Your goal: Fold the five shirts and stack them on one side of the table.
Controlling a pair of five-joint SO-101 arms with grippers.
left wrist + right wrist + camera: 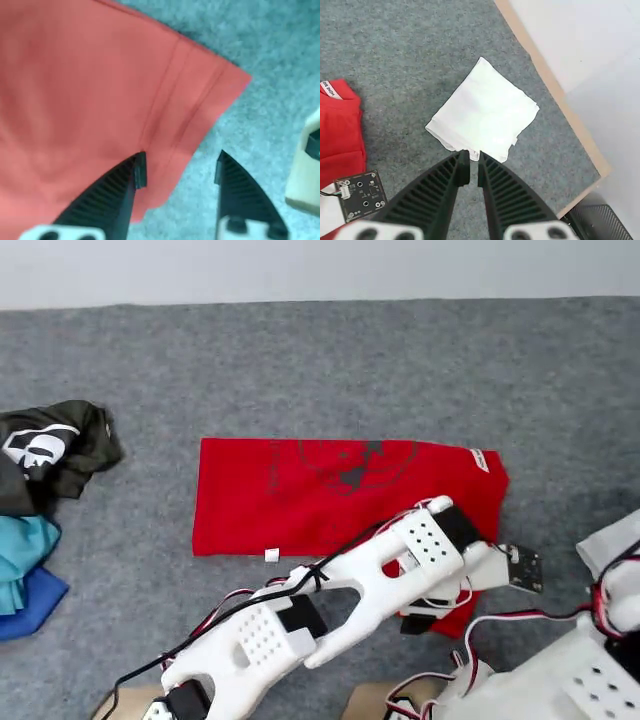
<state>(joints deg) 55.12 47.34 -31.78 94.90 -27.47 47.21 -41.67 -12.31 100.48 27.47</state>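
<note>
Fingers (115, 195) of the left gripper (181, 159) are spread wide with nothing grasped. One is set over the corner of the red shirt (300, 505), the other over bare table (400, 360) just beside the hem. On the right gripper (472, 159) the fingers are pretty much pressed together. Nothing is seen pinched between them, and the tips are hung over the edge of the white shirt (485, 112).

The red shirt is laid flat around the middle of the table, apparently already narrowed into a long strip. So the step in hand is judged to be the next fold on that one. For that, the corner by the left gripper needs to be pinched properly, then lifted and carried across without the rest being dragged along.

Count-wise, five shirts are tallied:
- one red in the middle
- one white, folded, near the right edge
- three bunched at the left edge: one black (60, 445), one teal (22, 545), one blue (35, 602)

By the look of it, one is done, one is in progress and three are untouched.
</note>
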